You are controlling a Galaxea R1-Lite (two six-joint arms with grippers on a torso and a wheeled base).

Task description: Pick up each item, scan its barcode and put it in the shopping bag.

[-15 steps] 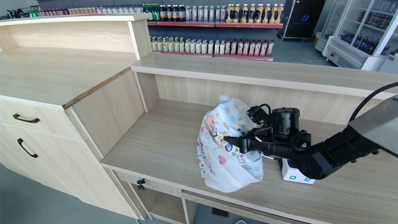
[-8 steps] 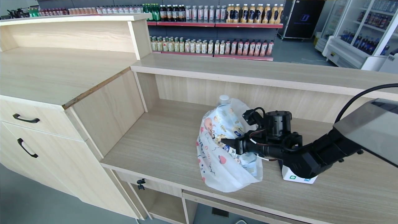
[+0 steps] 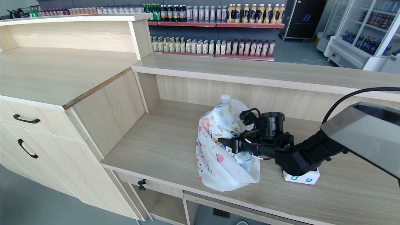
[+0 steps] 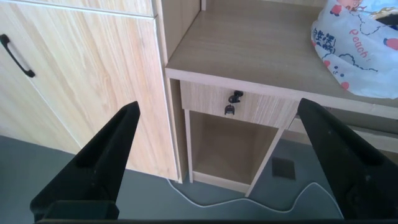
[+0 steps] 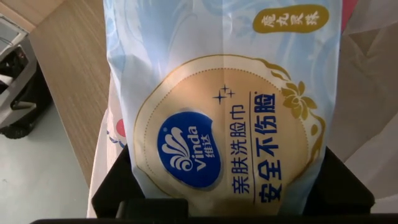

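Note:
A white shopping bag [image 3: 215, 162] with cartoon prints stands on the lower counter [image 3: 162, 140]. A bottle's white cap [image 3: 225, 99] pokes out of its top. My right gripper [image 3: 222, 142] is inside the bag's mouth, shut on a pale blue tissue pack [image 5: 230, 118] with a gold ring and a blue logo; the right wrist view shows the pack between the black fingers [image 5: 115, 190]. The bag's film [image 5: 373, 56] lies around the pack. My left gripper [image 4: 214, 162] hangs open with nothing in it, in front of the counter above its edge, the bag [image 4: 364, 50] farther off.
A small white scanner box [image 3: 301, 178] sits on the counter under my right arm, right of the bag. A raised shelf [image 3: 250, 70] runs behind, and a tall cabinet [image 3: 47, 81] with drawers stands on the left. A keyed drawer [image 4: 233, 106] is under the counter edge.
My right arm has moved left and down, carrying the tissue pack deeper into the bag. The bag has shifted slightly left, the bottle cap shows more, and more of the scanner box is uncovered.

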